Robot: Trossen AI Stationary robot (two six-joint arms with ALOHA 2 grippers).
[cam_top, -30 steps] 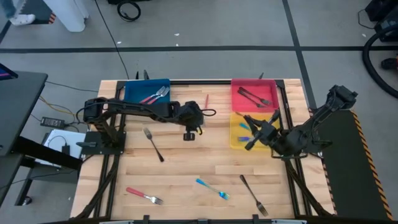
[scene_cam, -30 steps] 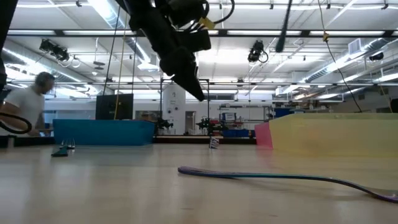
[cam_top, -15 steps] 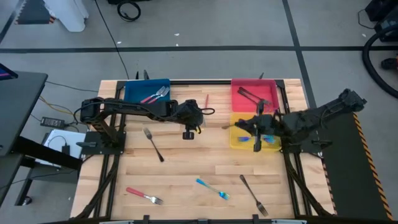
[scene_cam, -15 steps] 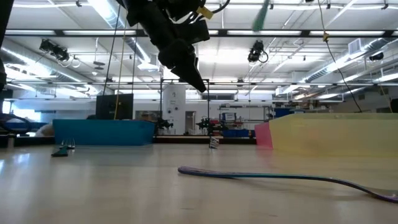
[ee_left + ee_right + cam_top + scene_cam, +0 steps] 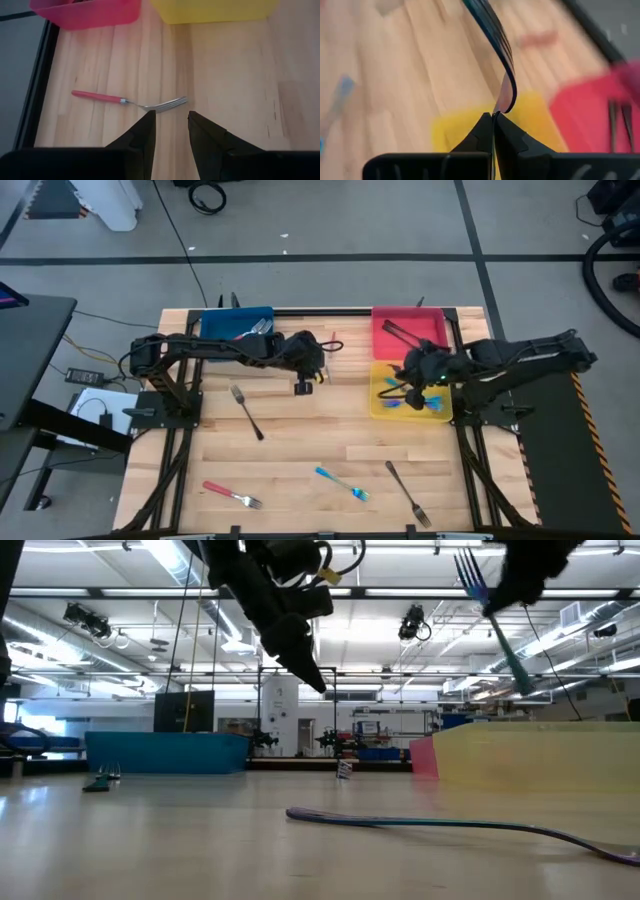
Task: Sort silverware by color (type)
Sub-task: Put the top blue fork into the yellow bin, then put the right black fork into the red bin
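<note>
My right gripper (image 5: 407, 378) hovers over the yellow tray (image 5: 378, 412), shut on a fork with a light blue handle (image 5: 512, 655). More blue-handled forks (image 5: 428, 403) lie in that tray. My left gripper (image 5: 170, 122) is open above a red-handled fork (image 5: 125, 101), which lies flat on the table near the far edge, left of the red tray (image 5: 410, 345). It touches nothing. Dark forks (image 5: 400, 332) lie in the red tray. The blue tray (image 5: 222, 325) holds red-handled forks (image 5: 248, 333). My right gripper pinches the fork at its neck (image 5: 502, 102), between the tines and the handle. The tines (image 5: 492, 25) stick out past the fingertips. The fork is lifted clear and tilted, tines (image 5: 468, 570) up and handle slanting down.
Loose forks lie flat on the wood: a dark fork (image 5: 246, 410) left of centre, a red-handled fork (image 5: 230, 495), a blue-handled fork (image 5: 342, 483) and a dark fork (image 5: 408, 493) near the front edge. A black frame (image 5: 458, 350) runs along the table's edges.
My right gripper has dropped lower over the yellow tray while its wrist turned sharply. The fork has come down into the low view, tines upward. My left gripper has drifted a little toward the far edge, still open.
</note>
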